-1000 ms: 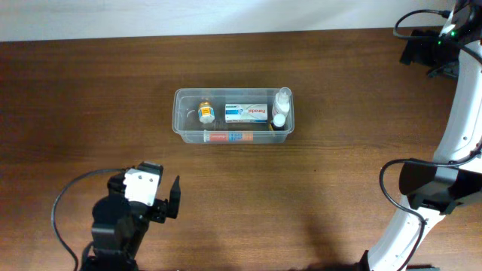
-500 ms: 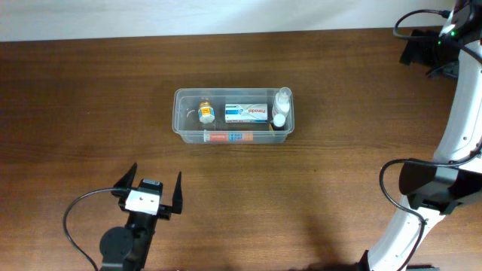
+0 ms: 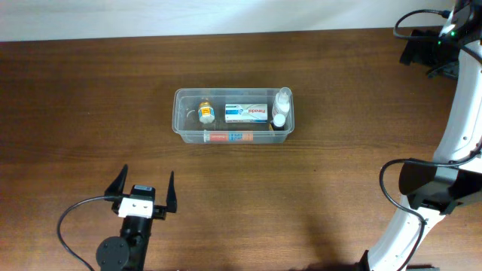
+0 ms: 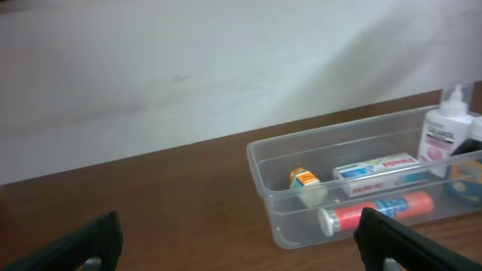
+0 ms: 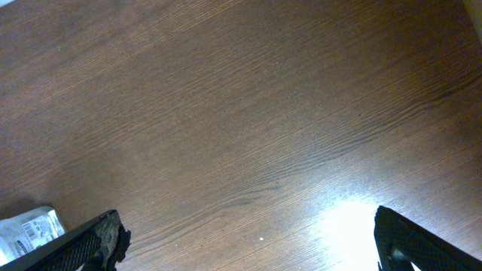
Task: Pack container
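Now | left gripper (image 3: 147, 175) has backed away from container (image 3: 186, 122), fingers spread wide, empty | right gripper (image 5: 248, 245) wide open, empty, far corner | container mid-scene, already loaded | packing likely finished.

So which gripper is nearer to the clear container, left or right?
Left. The left gripper is in front of the container, toward its left end; the right gripper is far off by the table's back right corner.

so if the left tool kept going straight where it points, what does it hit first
Either the near left end of the container or the back wall, ahead of the open left tool with only table between. Its height is unclear, so it could pass over the rim.
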`<action>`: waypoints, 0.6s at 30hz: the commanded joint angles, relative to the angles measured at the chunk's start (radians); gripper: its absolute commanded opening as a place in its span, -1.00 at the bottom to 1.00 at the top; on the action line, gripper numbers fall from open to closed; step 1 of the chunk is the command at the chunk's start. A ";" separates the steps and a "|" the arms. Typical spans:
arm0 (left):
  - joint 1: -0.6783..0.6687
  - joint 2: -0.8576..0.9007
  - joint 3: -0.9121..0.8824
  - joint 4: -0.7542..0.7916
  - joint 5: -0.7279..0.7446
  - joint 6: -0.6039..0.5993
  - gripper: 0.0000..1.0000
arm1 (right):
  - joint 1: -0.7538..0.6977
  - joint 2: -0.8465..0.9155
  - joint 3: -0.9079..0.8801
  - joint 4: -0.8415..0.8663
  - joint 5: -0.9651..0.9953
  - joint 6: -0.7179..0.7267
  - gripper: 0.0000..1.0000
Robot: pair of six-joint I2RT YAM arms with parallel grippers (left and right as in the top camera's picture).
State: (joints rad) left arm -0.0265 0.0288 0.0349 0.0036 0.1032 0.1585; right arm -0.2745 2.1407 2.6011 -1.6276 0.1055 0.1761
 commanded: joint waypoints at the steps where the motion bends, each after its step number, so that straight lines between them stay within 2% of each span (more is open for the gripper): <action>1: 0.020 -0.024 -0.026 -0.020 0.017 -0.011 0.99 | -0.001 -0.008 0.007 0.000 0.008 -0.003 0.97; 8: 0.021 -0.024 -0.026 -0.076 0.002 -0.008 0.99 | -0.001 -0.008 0.007 0.000 0.008 -0.003 0.97; 18: 0.021 -0.024 -0.026 -0.075 0.002 -0.008 0.99 | -0.001 -0.008 0.007 0.000 0.008 -0.003 0.97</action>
State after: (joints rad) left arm -0.0116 0.0147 0.0166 -0.0715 0.1017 0.1589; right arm -0.2745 2.1407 2.6011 -1.6276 0.1055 0.1761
